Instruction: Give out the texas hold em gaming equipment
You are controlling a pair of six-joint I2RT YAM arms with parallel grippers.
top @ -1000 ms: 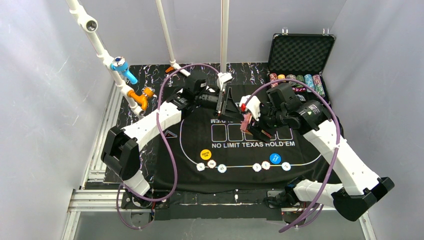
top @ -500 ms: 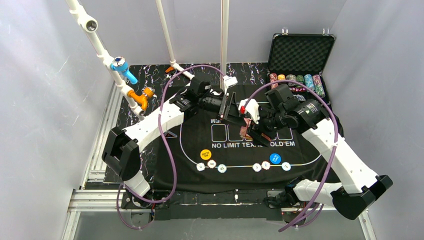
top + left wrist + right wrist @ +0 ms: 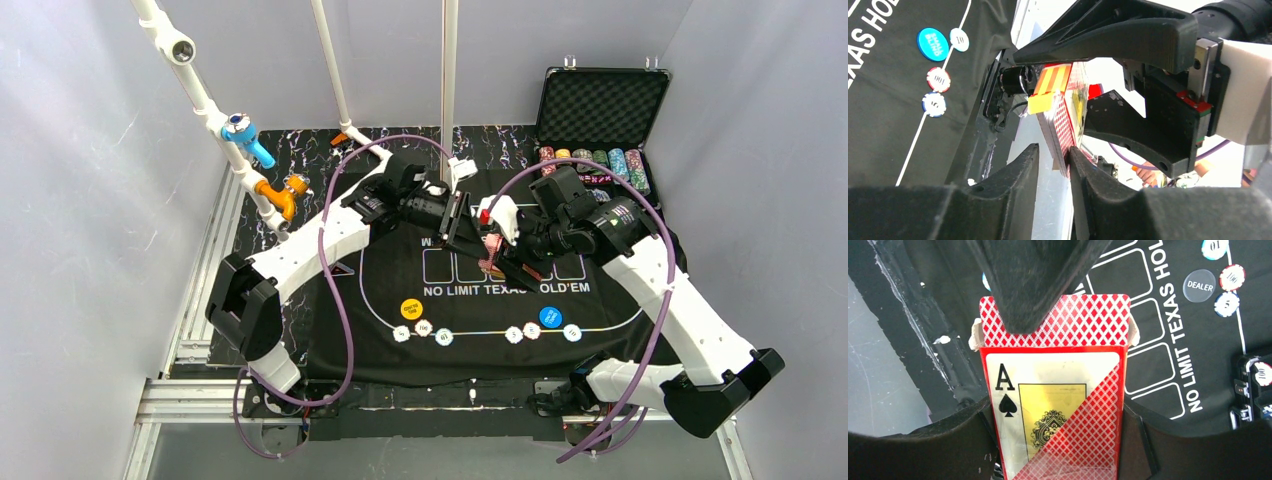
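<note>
1. My left claw (image 3: pixel 1053 154) straddles the red-backed cards (image 3: pixel 1064 117) poking from the card box (image 3: pixel 1058 371). The jaws are nearly together, but I cannot tell if they pinch.
2. My right claw (image 3: pixel 1058 412) clamps that box above the mat (image 3: pixel 400 275).
3. Chips (image 3: pixel 423 328), the yellow button (image 3: pixel 411 309) and the blue button (image 3: pixel 550 316) are placed. I see no card dealt, so dealing remains.

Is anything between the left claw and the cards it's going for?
Nothing visible. The left gripper has a finger on each side of the cards poking out of the box that the right gripper holds.
</note>
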